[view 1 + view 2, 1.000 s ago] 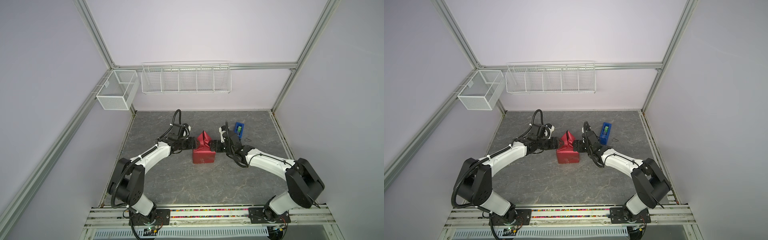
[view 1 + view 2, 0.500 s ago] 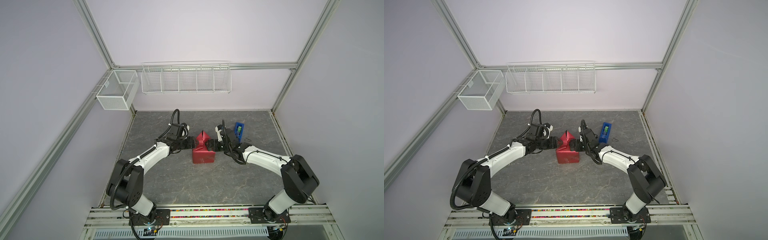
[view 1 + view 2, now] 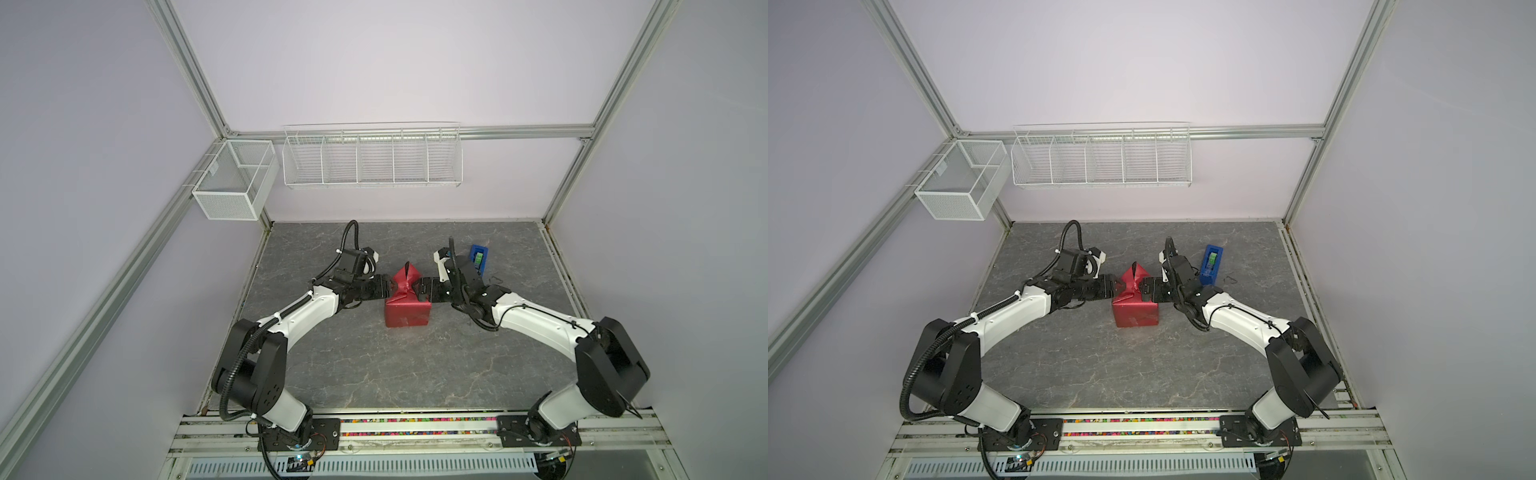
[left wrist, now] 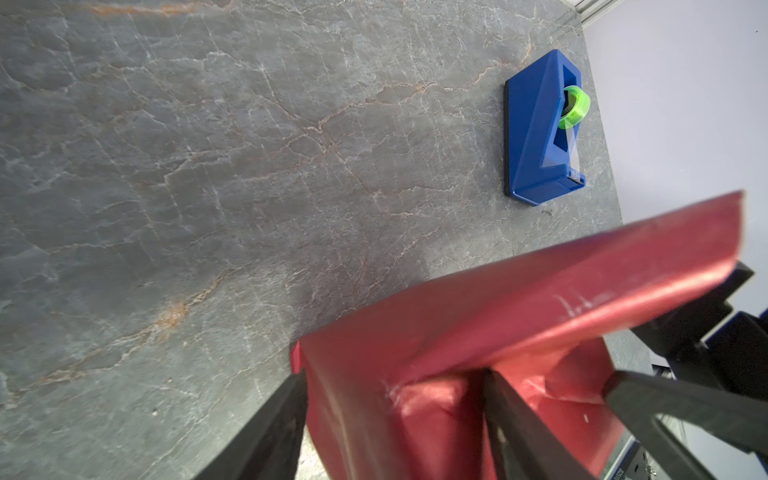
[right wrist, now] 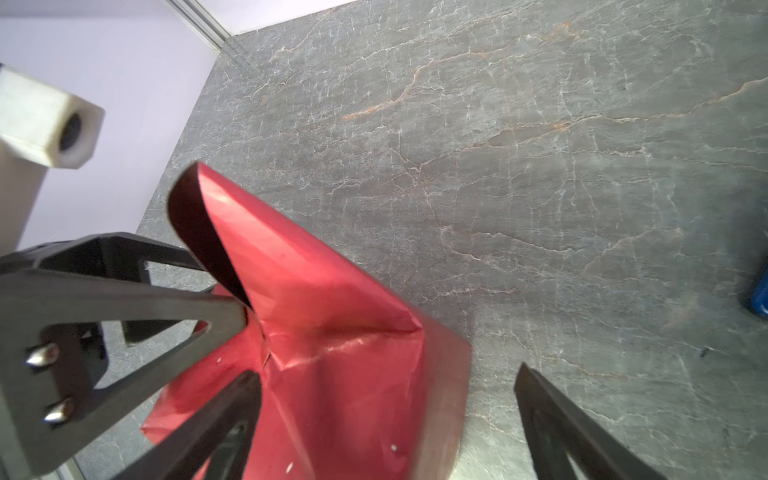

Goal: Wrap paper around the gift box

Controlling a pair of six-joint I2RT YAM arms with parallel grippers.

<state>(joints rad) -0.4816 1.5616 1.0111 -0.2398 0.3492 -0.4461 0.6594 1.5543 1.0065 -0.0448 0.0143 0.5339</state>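
- Paper (image 3: 406, 318) covered the gift box on every side in view. The parcel sat on the table (image 3: 374, 374) directly between the two grippers, just below their fingertips.
- Left gripper (image 3: 390, 286) stood partly open at the parcel's top, one finger (image 5: 187, 303) pressed into the central crease, with nothing clamped.
- Right gripper (image 3: 417, 287) faced it with jaws spread wide, one finger touching the same tucked-in fold.
- Step in hand, as I judged it, was closing the top end: the side folds were pushed in, while one flap (image 3: 406, 272) stood upright just beyond both tips.
- Next move would call for folding that flap down flat and taping it. The tape dispenser (image 3: 478, 258) sat behind the right gripper.
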